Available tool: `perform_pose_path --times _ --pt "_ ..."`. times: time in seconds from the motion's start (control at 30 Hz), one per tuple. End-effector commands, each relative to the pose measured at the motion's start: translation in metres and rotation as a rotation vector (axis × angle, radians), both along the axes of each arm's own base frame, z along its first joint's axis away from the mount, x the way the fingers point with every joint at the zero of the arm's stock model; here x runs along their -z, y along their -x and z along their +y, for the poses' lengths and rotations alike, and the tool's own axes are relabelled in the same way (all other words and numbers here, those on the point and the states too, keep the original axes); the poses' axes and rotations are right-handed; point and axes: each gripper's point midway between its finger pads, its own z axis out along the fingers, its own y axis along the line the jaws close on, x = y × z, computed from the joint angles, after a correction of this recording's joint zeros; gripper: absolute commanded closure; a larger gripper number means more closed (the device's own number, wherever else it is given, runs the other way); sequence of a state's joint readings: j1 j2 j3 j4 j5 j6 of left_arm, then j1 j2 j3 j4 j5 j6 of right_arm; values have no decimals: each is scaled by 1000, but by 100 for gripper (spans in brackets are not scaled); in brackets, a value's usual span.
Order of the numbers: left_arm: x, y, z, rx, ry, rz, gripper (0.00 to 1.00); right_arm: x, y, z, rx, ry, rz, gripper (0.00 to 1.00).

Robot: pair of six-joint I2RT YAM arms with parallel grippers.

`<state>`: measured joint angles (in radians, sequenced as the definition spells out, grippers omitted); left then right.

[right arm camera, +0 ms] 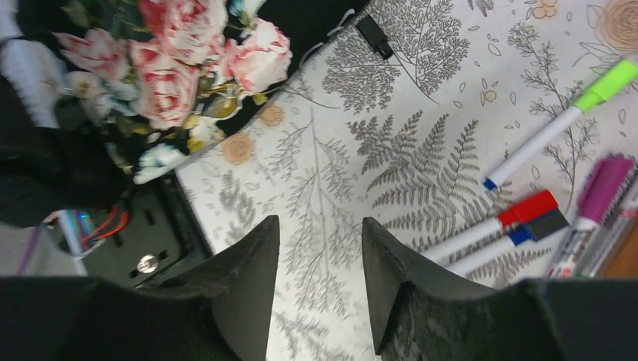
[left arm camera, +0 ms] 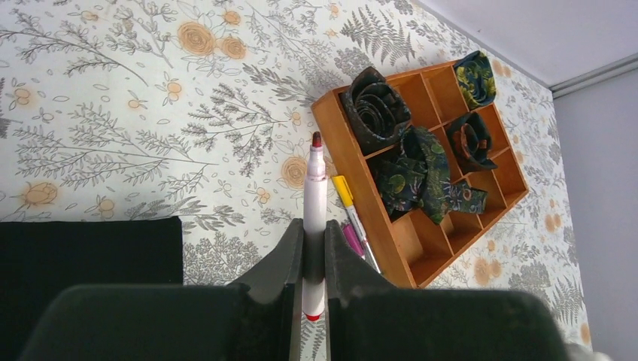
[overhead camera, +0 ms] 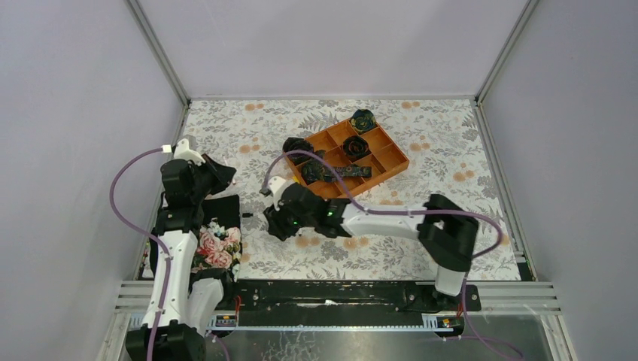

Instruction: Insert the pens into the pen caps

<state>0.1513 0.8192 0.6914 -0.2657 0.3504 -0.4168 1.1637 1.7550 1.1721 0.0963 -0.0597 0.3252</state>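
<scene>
- White plastic marker pen with a dark red felt tip (left arm camera: 314, 188) is clamped low on its barrel in the left gripper (left arm camera: 314, 239). The jaws are pinched tight on it, and the bare tip points past the orange compartmented tray (left arm camera: 436, 237). The hold looks square, so I would not regrip.
- Over the fern-printed table cover (right arm camera: 331, 150), the right gripper (right arm camera: 320, 241) hangs with its jaws parted and nothing between them. That makes it the arm free to fetch a cap.
- Its wrist view shows more pens lying close together to one side:
  - a white pen with a neon green cap (right arm camera: 572, 113);
  - a short red plastic cap (right arm camera: 533, 207) at the end of a white barrel;
  - a pen with a magenta cap (right arm camera: 602, 188).
- From this angle I cannot tell whether the red cap is loose or already seated on that barrel.
- If it is loose, it matches the held tip. It should be taken across its width near the closed end, leaving the mouth clear.
- Its neighbours lie almost touching it, so approaching from the open side would avoid nudging them.
- For the join, hold the pen fixed, line up both axes in the wrist views, and slide the cap straight on gently. An off-axis push could crush the felt tip.
</scene>
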Motion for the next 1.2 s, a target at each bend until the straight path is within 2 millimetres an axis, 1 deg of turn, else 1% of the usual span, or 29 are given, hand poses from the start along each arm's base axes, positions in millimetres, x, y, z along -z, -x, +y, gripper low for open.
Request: perform_pose_path --times 0.0,0.03,0.07,0.13,0.2,0.33,0.4,0.43,0.6,0.83,1.0,1.17 --pt "5 0 9 -45 -26 -3 100 13 -19 25 -40 68 -98 50" --pt "5 0 10 -50 -30 -1 100 13 -24 34 -47 67 -111 50" --pt "3 0 12 -62 -35 -7 100 21 -26 37 -52 82 -116 50" --pt "1 1 17 -89 -45 -16 100 23 -34 50 -65 87 -146 50" --pt "1 2 25 -136 -63 -12 100 27 -40 62 -81 94 -164 50" --pt "0 6 47 -256 -112 10 100 41 -52 77 -97 133 -199 49" --pt "0 8 53 -287 -122 10 100 46 -58 83 -104 148 -219 48" --pt "0 9 56 -301 -126 14 100 45 -61 88 -107 148 -230 47" --pt "0 11 68 -360 -139 25 100 53 -73 104 -127 175 -261 44" --pt "1 10 69 -363 -136 27 100 65 -84 116 -144 198 -275 42" --pt "1 10 70 -365 -133 27 100 79 -85 120 -166 221 -271 42" --pt "1 10 69 -360 -132 24 100 91 -85 120 -177 247 -262 50"
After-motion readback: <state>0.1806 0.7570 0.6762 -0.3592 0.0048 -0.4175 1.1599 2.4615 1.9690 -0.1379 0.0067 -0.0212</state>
